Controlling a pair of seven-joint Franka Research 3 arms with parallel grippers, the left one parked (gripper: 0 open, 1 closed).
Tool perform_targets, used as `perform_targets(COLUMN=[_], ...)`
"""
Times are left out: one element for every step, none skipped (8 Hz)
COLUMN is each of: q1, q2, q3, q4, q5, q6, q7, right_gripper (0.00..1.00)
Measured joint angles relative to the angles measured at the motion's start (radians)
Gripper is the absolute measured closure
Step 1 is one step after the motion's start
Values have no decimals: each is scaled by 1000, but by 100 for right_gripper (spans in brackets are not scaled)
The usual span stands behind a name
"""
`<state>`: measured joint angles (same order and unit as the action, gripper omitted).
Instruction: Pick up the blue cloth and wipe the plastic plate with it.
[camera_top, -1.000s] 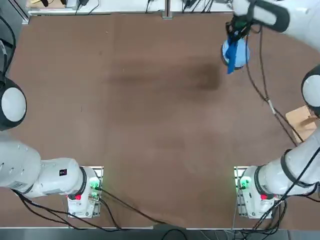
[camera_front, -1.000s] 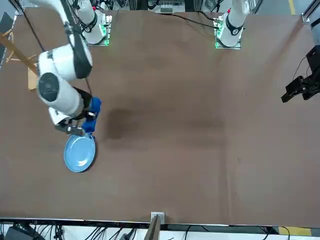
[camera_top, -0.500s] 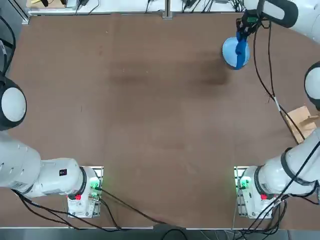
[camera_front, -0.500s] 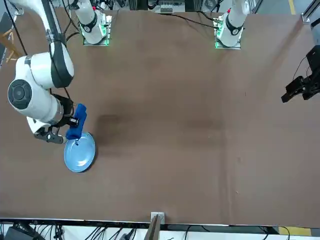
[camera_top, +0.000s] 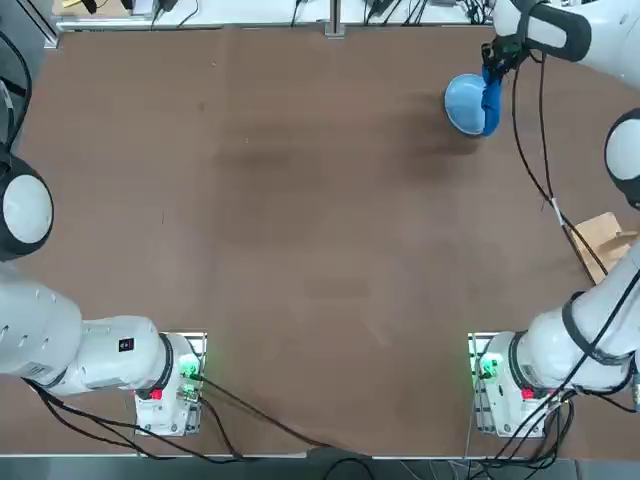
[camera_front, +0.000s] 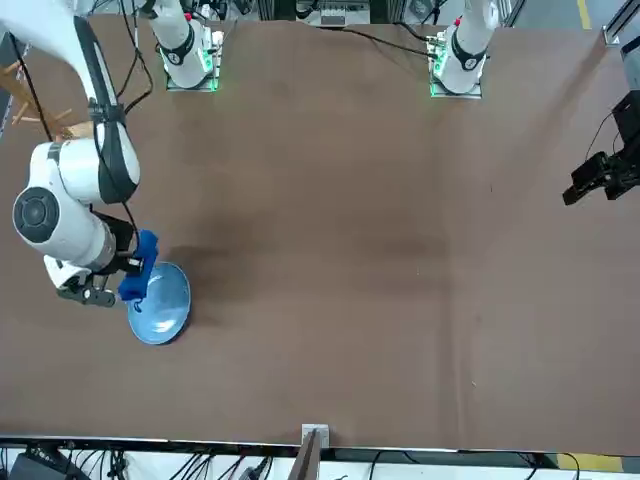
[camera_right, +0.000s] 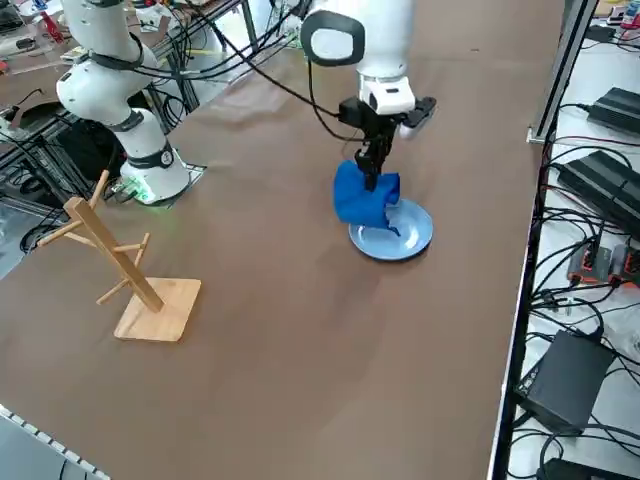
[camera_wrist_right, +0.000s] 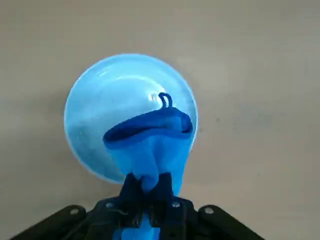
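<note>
Blue cloth (camera_wrist_right: 155, 145) pinched in closed R gripper (camera_wrist_right: 149, 192), hanging w/ loop over plate (camera_wrist_right: 100, 125).

plastic plate (camera_wrist_right: 100, 120) partly hidden under blue cloth (camera_wrist_right: 150, 145), right arm (camera_top: 590, 40) cut off by top view's edge

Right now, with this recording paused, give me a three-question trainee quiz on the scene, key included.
1. Multiple choice: What does the claw on the right arm grip?
a) the plate's rim
b) the blue cloth
c) the wooden rack

2. True or false: The plastic plate lies upside down on the table.

3. Fill in: In the right wrist view, a small ______ sticks out from the cloth's edge, over the plate.

Key: 1 b; 2 false; 3 loop
</note>
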<state>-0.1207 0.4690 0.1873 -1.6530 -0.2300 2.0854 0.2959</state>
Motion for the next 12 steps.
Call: perform_targets(q1=[-7, -12, -18, -22, -28, -41, -53, -59, -60, -60, -59, -58], q2=[26, 54, 82, 105, 119, 130, 143, 160, 179, 202, 223, 239], q3=[0, 0, 0, 0, -1, -2, -2, -2, -2, 0, 1, 2], q4=[0, 0, 0, 0, 0, 0, 0, 0, 0, 0, 0, 0], q5=[-7, -12, -14, -22, -39, -51, -56, -57, -57, -58, -58, -58], q6=[46, 93, 133, 158, 174, 193, 217, 241, 268, 296, 314, 326], q7=[0, 0, 0, 0, 0, 0, -1, -1, -1, -1, -1, 0], right_gripper=[93, 93, 93, 93, 93, 93, 93, 93, 93, 93, 93, 93])
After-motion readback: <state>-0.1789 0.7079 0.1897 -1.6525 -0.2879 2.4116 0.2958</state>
